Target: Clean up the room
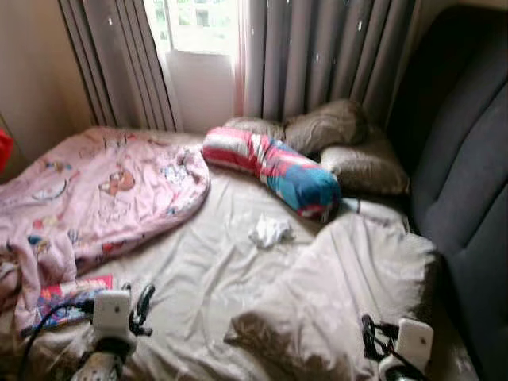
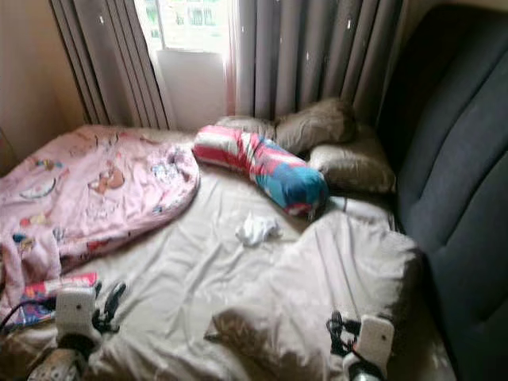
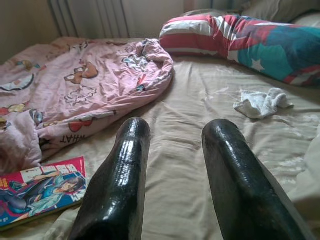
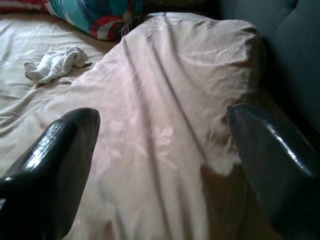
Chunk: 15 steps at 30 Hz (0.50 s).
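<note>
One wide bed with a wrinkled beige sheet (image 1: 206, 270) is lying before a dark padded headboard (image 1: 468, 182). One pink cartoon-print blanket (image 1: 87, 190) is spreading across its left side, one beige duvet (image 1: 341, 286) is bunching at the right, and one striped red, white and blue bolster (image 1: 274, 167) is leaning against two grey-brown pillows (image 1: 333, 127). One magazine (image 3: 40, 187) is lying beside the left gripper (image 3: 175, 150), and one small white cloth (image 1: 270, 230) is resting mid-bed. Both the left gripper and the right gripper (image 4: 162, 145) are hovering with fingers spread, gripping nothing.

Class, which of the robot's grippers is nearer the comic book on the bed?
Left. The left gripper hovers just beside the comic book; the right gripper is across the bed, over the beige duvet.
</note>
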Available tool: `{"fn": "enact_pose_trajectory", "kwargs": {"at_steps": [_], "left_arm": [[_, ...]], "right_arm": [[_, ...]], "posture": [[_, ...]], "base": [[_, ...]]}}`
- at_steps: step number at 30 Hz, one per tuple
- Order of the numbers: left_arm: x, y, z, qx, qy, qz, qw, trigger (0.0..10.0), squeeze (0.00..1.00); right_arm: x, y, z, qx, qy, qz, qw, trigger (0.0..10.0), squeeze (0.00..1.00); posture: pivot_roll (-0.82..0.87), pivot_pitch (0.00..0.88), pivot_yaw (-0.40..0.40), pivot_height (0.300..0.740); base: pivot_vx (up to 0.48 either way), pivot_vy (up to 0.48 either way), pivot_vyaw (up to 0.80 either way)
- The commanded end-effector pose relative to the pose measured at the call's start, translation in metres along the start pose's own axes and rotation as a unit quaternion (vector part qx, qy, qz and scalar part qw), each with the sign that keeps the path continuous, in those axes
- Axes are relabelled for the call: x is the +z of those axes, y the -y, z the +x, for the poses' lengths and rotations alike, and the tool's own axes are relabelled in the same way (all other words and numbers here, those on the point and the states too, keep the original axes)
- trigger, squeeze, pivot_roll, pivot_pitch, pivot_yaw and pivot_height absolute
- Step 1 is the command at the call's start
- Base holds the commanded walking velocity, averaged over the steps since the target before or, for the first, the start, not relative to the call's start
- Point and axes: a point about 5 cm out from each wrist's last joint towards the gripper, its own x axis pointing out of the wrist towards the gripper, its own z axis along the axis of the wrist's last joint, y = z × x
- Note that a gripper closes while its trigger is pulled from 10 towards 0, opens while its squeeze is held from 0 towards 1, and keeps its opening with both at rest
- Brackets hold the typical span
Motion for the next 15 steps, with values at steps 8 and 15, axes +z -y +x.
{"fn": "enact_pose_trajectory", "kwargs": {"at_steps": [8, 15], "left_arm": [[0.010, -0.015, 0.002, 0.005, 0.002, 0.005, 1.000, 10.0, 0.00], [0.018, -0.023, 0.005, 0.020, 0.014, -0.008, 1.000, 10.0, 0.00]], "right_arm": [[0.000, 0.009, -0.005, -0.003, 0.013, -0.003, 1.000, 10.0, 0.00], [0.000, 0.008, -0.005, 0.002, 0.011, -0.006, 1.000, 10.0, 0.00]], "posture": [[0.00, 0.000, -0.009, 0.631], [0.01, 0.000, -0.036, 0.631]], "base": [[0.000, 0.000, 0.00], [0.000, 0.000, 0.00]]}}
